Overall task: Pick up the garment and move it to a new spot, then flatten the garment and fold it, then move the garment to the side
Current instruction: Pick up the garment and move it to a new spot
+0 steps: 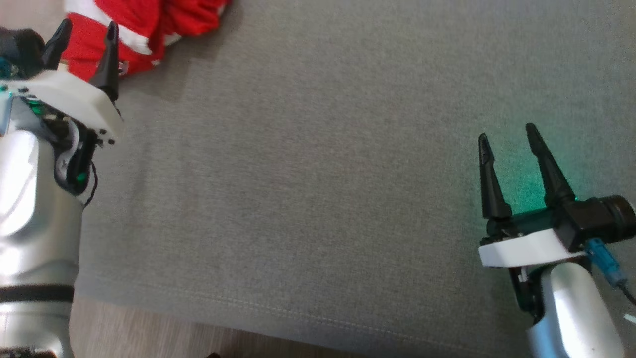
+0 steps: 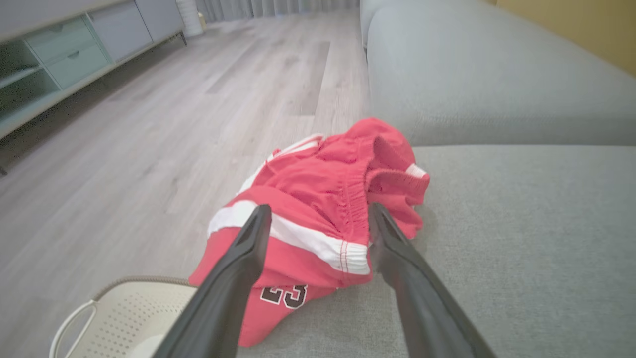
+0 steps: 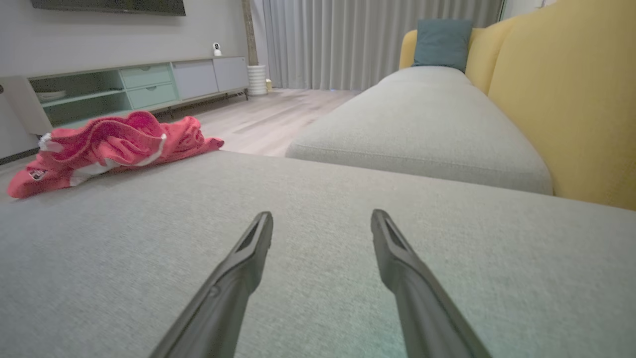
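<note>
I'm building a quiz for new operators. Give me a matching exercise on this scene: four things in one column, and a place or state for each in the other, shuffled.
1 garment
2 left tool
3 right tool
4 pillow

A open, above bare grey seat
B crumpled near the seat's edge
C open, aimed at the garment
D teal, against the yellow backrest

Pairs: 1-B, 2-C, 3-A, 4-D

The red garment (image 2: 318, 199) carries the number 23 in dark digits with white outlines near its hem.
</note>
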### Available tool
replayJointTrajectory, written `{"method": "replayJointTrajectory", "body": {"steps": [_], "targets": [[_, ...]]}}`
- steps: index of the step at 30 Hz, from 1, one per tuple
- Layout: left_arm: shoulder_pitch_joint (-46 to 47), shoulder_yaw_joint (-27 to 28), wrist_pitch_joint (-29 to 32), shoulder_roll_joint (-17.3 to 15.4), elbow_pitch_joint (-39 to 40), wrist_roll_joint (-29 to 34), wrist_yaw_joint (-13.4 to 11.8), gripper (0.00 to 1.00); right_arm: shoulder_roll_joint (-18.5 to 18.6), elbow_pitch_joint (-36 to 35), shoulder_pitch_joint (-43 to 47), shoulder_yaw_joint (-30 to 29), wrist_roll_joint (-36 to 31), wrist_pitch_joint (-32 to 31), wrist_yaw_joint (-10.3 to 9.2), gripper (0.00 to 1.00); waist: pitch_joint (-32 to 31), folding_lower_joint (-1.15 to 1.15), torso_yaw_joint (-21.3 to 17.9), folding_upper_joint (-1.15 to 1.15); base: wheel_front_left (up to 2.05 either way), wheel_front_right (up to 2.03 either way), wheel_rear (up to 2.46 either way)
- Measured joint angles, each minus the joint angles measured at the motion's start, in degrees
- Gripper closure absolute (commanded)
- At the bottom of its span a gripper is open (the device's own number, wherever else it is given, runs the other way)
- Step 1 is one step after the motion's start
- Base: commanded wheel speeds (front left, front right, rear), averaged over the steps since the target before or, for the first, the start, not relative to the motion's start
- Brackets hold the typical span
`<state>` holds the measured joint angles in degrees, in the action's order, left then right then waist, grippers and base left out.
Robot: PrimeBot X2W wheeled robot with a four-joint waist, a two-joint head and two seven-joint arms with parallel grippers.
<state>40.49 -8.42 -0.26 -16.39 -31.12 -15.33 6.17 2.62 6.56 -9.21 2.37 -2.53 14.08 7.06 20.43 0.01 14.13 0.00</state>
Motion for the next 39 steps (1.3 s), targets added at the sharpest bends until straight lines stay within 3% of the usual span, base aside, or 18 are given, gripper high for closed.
{"method": "replayJointTrajectory", "body": {"steps": [7, 14, 15, 16, 17, 18, 28, 39], "targets": [[6.88, -1.78, 0.59, 0.16, -12.23, -1.82, 0.9, 0.0, 0.03, -3.12, -0.35, -2.31, -1.82, -1.09, 0.0, 0.0, 6.05, 0.0, -2.34, 0.0, 0.0, 0.0, 0.0], [10.29, -3.68, -1.47, 0.68, -18.56, -2.57, 0.87, 0.0, 0.04, -4.11, -0.66, -2.4, -2.08, -1.76, 0.0, 0.0, 7.68, 0.0, -2.44, 0.0, 0.0, 0.0, 0.0], [10.74, -3.68, -1.79, 0.64, -19.4, -2.56, 0.77, 0.16, 0.04, -4.14, -0.7, -2.33, -2.07, -1.77, 0.0, 0.0, 7.74, 0.0, -2.49, 0.0, 0.0, 0.0, 0.0], [11.21, -3.68, -1.88, 0.66, -20.3, -2.56, 0.66, 0.57, 0.04, -4.17, -0.74, -2.22, -2.05, -1.77, 0.0, 0.0, 7.78, 0.0, -2.55, 0.0, 0.0, 0.0, 0.0], [11.67, -3.68, -1.96, 0.69, -21.17, -2.56, 0.66, 0.87, 0.04, -4.2, -0.77, -2.13, -2.01, -1.77, 0.0, 0.0, 7.8, 0.0, -2.62, 0.0, 0.0, 0.0, 0.0], [11.96, -3.7, -2.21, 0.71, -21.72, -2.56, 0.66, 1.0, 0.04, -4.19, -0.77, -2.09, -1.99, -1.77, 0.0, 0.0, 7.78, 0.0, -2.69, 0.0, 0.0, 0.0, 0.0], [14.73, -4.33, -6.97, -0.79, -23.7, -1.43, -0.13, 1.0, 0.05, -2.05, -0.81, -1.19, 0.44, -1.18, 0.0, 0.0, 4.66, 0.0, -3.33, 0.0, 0.0, 0.0, 0.0], [17.35, -9.03, -3.22, -3.69, -16.4, 1.58, 0.15, 1.0, 0.04, 3.3, -0.76, -0.83, 5.15, 0.14, 0.0, 0.0, -4.04, -0.01, -4.85, 0.0, 0.0, 0.0, 0.0]]}}
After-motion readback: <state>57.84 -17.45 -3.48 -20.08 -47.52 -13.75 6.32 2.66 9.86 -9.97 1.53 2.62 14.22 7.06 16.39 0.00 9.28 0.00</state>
